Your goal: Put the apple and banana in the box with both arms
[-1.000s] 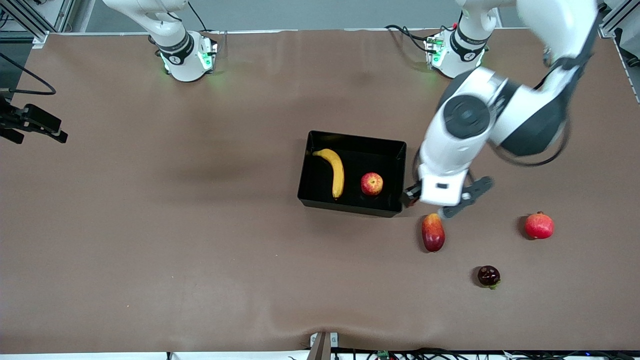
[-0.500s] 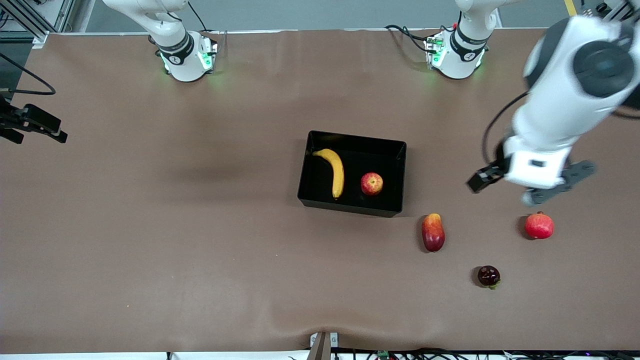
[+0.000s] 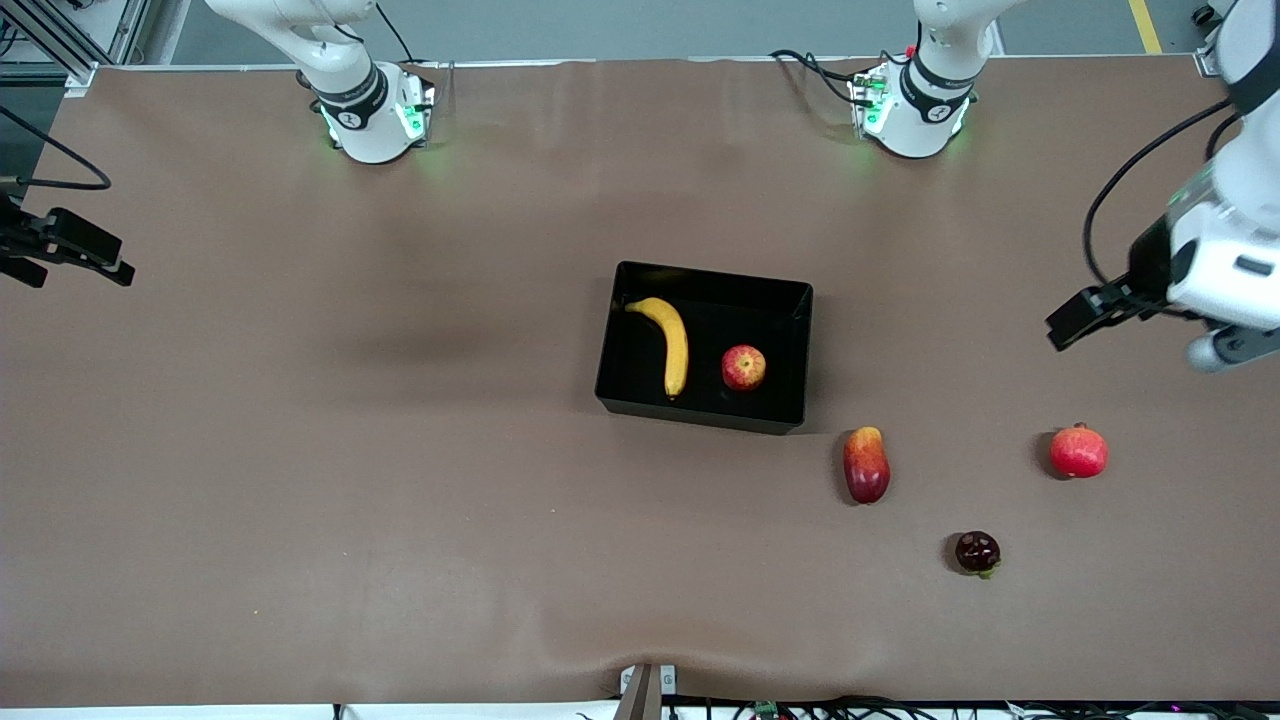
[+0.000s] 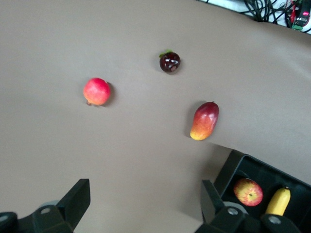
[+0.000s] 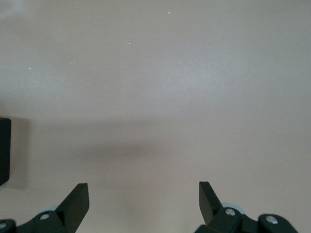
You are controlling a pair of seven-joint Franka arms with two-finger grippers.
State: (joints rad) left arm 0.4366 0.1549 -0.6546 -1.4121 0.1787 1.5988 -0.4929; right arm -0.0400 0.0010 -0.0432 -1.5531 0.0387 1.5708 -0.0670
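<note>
Looking down, we see the curvy yellow banana (image 3: 668, 342) and smooth round apple (image 3: 743, 367) inside the shiny black box (image 3: 705, 415); our left gripper (image 3: 1140, 325) has swung away toward its table end, wide open and empty, like our right gripper (image 5: 143, 204)

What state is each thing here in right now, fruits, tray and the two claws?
banana: lying in the box
apple: in the box, beside the banana
box: open-topped, on the table
left gripper: open, empty, over bare table
right gripper: open, empty, over bare table
</note>
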